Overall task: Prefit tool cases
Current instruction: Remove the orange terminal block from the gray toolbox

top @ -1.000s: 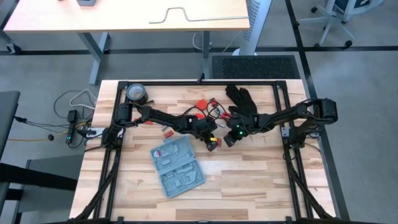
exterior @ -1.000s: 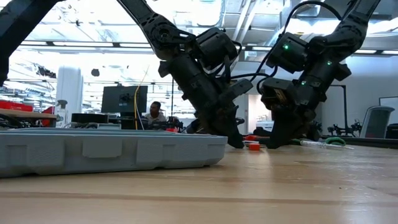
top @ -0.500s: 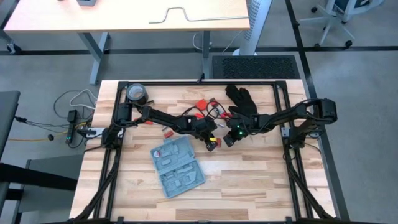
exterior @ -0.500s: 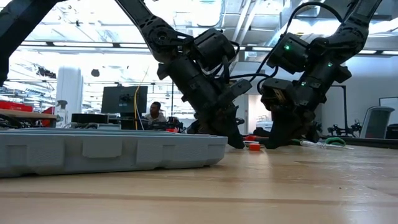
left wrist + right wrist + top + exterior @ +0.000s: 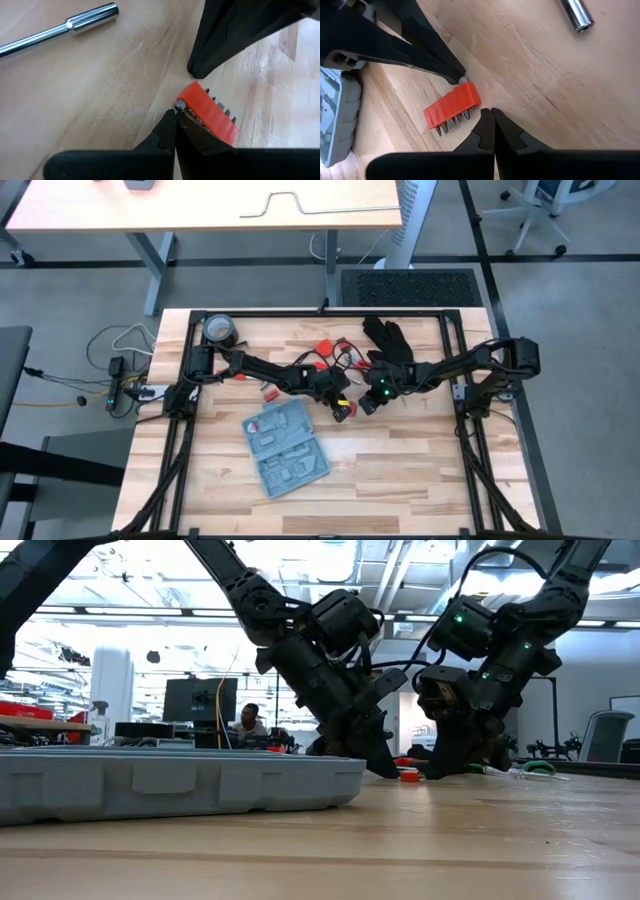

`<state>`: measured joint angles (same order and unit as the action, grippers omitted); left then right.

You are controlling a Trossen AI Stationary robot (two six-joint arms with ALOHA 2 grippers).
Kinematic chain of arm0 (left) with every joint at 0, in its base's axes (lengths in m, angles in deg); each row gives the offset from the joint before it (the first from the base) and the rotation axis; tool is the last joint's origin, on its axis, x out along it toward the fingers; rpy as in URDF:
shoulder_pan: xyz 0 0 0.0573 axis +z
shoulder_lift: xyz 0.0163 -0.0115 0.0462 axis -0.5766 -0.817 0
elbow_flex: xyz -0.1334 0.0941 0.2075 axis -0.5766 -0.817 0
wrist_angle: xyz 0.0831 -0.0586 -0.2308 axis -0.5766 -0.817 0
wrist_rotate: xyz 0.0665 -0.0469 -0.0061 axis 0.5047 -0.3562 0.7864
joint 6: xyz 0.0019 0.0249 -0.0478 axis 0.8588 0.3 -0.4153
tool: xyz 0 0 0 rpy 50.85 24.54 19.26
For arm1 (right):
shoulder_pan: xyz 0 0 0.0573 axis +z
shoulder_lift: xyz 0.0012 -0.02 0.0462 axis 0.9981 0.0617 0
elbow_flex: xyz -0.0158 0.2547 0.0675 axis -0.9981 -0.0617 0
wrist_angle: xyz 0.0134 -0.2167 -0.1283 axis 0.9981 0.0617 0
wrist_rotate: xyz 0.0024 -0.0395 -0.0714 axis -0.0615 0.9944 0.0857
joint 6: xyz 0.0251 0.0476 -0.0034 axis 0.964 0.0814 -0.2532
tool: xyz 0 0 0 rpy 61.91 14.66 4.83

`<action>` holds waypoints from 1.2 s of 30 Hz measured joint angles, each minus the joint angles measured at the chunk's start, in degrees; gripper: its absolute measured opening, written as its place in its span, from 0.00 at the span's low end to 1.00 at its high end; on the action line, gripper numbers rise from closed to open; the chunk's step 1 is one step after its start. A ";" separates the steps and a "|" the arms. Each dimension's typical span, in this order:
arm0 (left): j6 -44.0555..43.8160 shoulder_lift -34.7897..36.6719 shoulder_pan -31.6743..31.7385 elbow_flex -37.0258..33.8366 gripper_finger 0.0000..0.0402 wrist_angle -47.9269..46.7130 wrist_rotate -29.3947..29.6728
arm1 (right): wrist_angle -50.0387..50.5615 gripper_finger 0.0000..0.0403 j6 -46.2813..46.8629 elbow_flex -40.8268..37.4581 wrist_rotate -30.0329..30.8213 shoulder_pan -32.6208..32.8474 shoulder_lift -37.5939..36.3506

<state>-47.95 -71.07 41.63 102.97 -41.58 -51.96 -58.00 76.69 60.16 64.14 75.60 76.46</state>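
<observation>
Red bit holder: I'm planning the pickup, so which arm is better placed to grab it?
Probably left. The left pincer has its tip against the end of the red bit holder; the right pincer sits beside the bit side, slightly apart. Both are shut and would need to open first.

A light wooden table (image 5: 400,470) framed by black rails is seen from above, and on it an open light-blue tool case (image 5: 286,449) is laid flat toward the front left, with grey-blue moulded slots showing. A roll of tape (image 5: 218,330) is placed at the far left corner, a black glove (image 5: 390,339) near the far right, and red parts with dark cables (image 5: 333,352) are scattered between them. Near the middle, a red bit holder (image 5: 452,108) and a chrome extension bar (image 5: 60,29) are found lying on the bare wood.
</observation>
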 joint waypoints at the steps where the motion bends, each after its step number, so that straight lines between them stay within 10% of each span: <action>1: 0.28 0.00 0.04 0.04 0.00 -0.37 0.00 | 0.18 0.00 -0.27 0.01 -0.22 -0.14 -0.04; 36: 3.93 0.01 0.93 0.13 0.00 0.19 -4.82 | 4.02 0.00 1.03 -0.05 2.66 2.09 -2.48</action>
<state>-44.02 -71.06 42.56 103.10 -41.39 -56.78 -53.98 77.72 60.11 66.80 77.69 73.97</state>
